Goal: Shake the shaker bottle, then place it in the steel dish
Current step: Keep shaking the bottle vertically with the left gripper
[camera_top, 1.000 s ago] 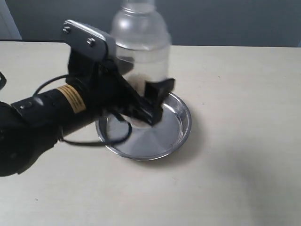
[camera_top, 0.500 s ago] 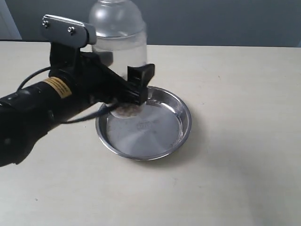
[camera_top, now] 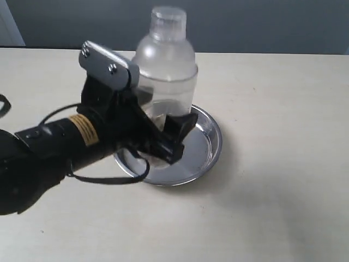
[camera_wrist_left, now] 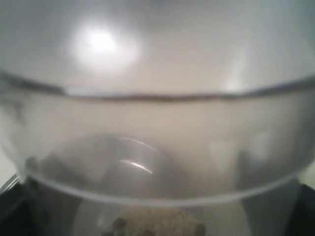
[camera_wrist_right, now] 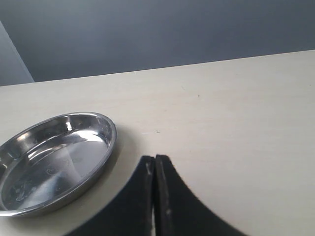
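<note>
Left pincer (camera_top: 163,124) is clamped on the shaker bottle (camera_top: 166,60), which is upright over the steel dish (camera_top: 211,143); its base is hidden, so I can't tell if it touches the dish floor. Risk: released off-centre, the base catches the dish rim and the tall bottle tips onto the counter (camera_top: 272,196). Right pincer (camera_wrist_right: 155,189) is closed and empty, beside the dish.

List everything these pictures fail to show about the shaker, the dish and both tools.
- Exterior view: the left tool and its arm hide the shaker bottle base, so contact with the steel dish cannot be judged.
- Left wrist view: the blurred bottle fills the frame and hides the dish.
- Right wrist view: the frame edge cuts off part of the dish.
- Exterior view: the right tool is out of frame.
</note>
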Controlling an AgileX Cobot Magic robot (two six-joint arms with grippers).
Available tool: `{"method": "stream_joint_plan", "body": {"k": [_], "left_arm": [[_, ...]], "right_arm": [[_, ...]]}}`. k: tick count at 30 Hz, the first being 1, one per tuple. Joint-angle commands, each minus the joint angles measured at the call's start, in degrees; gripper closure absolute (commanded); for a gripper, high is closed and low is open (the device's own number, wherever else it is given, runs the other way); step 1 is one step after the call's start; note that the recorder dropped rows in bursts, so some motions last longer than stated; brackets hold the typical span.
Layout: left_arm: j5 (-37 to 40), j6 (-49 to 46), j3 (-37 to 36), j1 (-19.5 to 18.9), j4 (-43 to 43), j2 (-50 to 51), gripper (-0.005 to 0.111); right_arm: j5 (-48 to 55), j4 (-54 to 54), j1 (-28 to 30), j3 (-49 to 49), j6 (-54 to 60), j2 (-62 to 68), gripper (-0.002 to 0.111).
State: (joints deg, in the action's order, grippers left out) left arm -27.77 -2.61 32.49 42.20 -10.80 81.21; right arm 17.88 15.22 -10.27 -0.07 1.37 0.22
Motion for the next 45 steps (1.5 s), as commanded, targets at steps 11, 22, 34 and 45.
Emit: {"method": "stream_joint_plan", "body": {"k": [11,22,34,45], "left_arm": [[-1.1,-2.69,0.11,0.34,-4.03,-0.43,0.107],[0.87,-6.1,-0.55,0.42,-10.28,-1.51,0.107],[13.3,-2.26,7.8,-0.45,-3.85,-17.18,0.107],[5.64,-1.81,7.48,-0.45,-3.14,-17.18,0.107]], "right_arm": [[-0.42,-0.06,-0.01,0.07,0.12,-0.22,0.109],[-0.42,-0.06,-0.01,0.07,0.12,-0.22,0.109],[-0.42,-0.06,-0.01,0.07,0.12,-0.22,0.109],[-0.42,-0.06,-0.01,0.07,0.12,-0.22,0.109]]}}
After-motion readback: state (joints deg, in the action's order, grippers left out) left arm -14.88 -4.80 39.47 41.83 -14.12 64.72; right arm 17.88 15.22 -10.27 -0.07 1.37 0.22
